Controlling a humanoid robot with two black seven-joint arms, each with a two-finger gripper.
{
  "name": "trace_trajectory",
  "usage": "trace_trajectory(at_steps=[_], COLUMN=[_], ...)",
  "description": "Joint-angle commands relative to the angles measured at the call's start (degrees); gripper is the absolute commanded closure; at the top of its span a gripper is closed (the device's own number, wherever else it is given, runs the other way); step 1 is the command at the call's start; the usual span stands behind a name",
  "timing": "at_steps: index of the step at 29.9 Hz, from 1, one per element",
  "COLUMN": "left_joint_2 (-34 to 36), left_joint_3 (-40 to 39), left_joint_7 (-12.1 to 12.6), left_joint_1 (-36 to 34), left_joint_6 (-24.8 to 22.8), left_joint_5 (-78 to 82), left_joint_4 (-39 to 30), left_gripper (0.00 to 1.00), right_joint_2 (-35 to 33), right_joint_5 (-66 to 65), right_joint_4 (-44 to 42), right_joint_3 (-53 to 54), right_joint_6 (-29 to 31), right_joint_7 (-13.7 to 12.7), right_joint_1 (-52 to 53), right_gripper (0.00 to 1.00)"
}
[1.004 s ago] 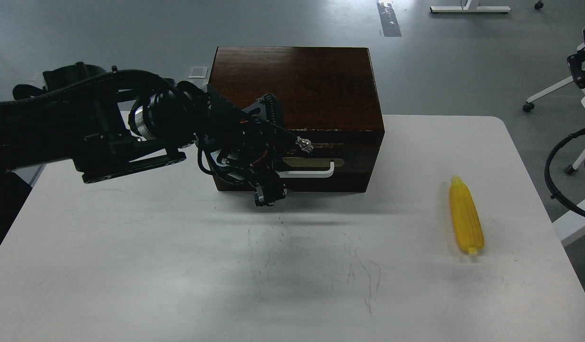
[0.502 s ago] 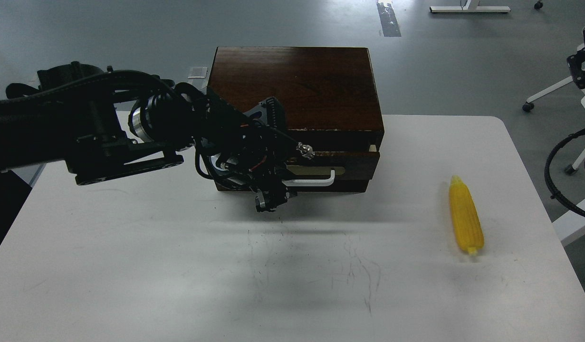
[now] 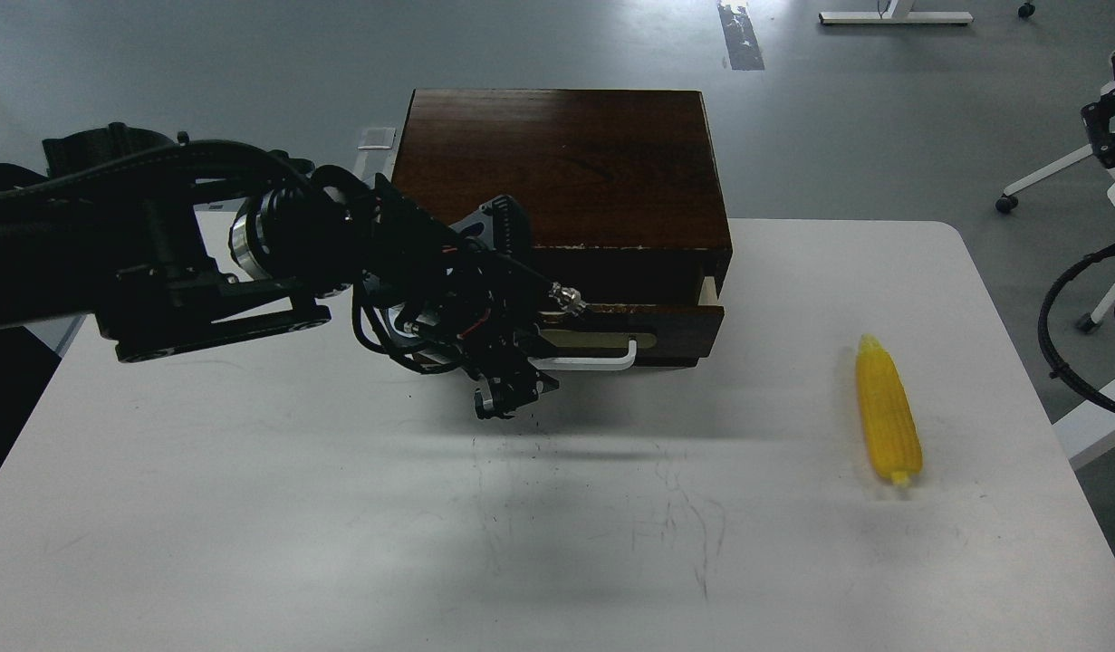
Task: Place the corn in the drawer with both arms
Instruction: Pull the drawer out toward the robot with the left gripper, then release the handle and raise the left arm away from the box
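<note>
Head view: one look forward and down over a white table, with grey floor beyond its far edge.
Box: a dark brown wooden box stands on the table toward 12 o'clock, its top glossy and its front face turned to the near side.
Drawer: the drawer stands out a short way from the box front; a strip of light wood side shows at its right end, under the box's top edge.
Handle: a white bar handle lies across a pale oval plate on the drawer front; its right end is bare, its left end is hidden behind the gripper.
Left arm: the left arm comes in from 9 o'clock, black with a silver joint ring and looped cables, and crosses the left part of the box front.
Left gripper: the left gripper sits at the handle's left end, right up against the drawer front; it is dark and tangled with cables, so I cannot tell whether it is clenched on the handle or spread.
Right arm: no part of it or of its gripper shows.
Corn: the corn lies flat on the table toward 3 o'clock, well apart from box and gripper, lengthwise near to far, its pointed tip at the far end.
Table marks: thin dark scratches run over the middle of the table, near the gripper's shadow.
Background: chair legs with castors and a black cable loop show at the right edge.
</note>
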Motion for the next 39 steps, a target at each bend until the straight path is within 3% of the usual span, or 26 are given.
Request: trace_trajectory(at_steps=[1, 20, 21, 25, 28, 33, 39], left_joint_2=[0.6, 2.0, 2.1, 3.2, 5.0, 10.7, 13.7], left_joint_3=[0.0, -0.7, -0.8, -3.5, -9.1, -16.3, -19.0], left_joint_7=[0.0, 0.0, 0.0, 0.0, 0.0, 0.0, 0.0], left_joint_1=[0.0, -0.6, -0.6, -0.9, -0.9, -0.8, 3.2], left_joint_6=[0.0, 0.0, 0.0, 0.0, 0.0, 0.0, 0.0], left_joint_5=[0.1, 0.0, 0.0, -3.1, -13.9, -31.9, -55.0], left_joint_4=[-0.9, -5.1, -5.3, -5.6, -5.6, -4.3, 10.3], left_gripper=[0.65, 0.63, 0.61, 0.22, 0.04, 0.02, 0.02], right_joint_2=[0.0, -0.1, 0.0, 0.0, -0.4, -5.7, -8.4], right_joint_5=[-0.7, -1.1, -1.1, -1.1, -1.1, -1.4, -14.5], right_joint_4=[0.0, -0.6, -0.6, -0.6, -0.3, 3.8, 4.7], right_joint_3=[-0.1, 0.0, 0.0, 0.0, 0.0, -0.2, -1.0], right_joint_6=[0.0, 0.0, 0.0, 0.0, 0.0, 0.0, 0.0], right_joint_7=[-0.1, -0.1, 0.0, -0.1, -0.1, -0.1, -0.2], right_joint_1=[-0.1, 0.5, 0.5, 0.4, 0.4, 0.8, 4.4], right_gripper=[0.0, 0.0, 0.0, 0.0, 0.0, 0.0, 0.0])
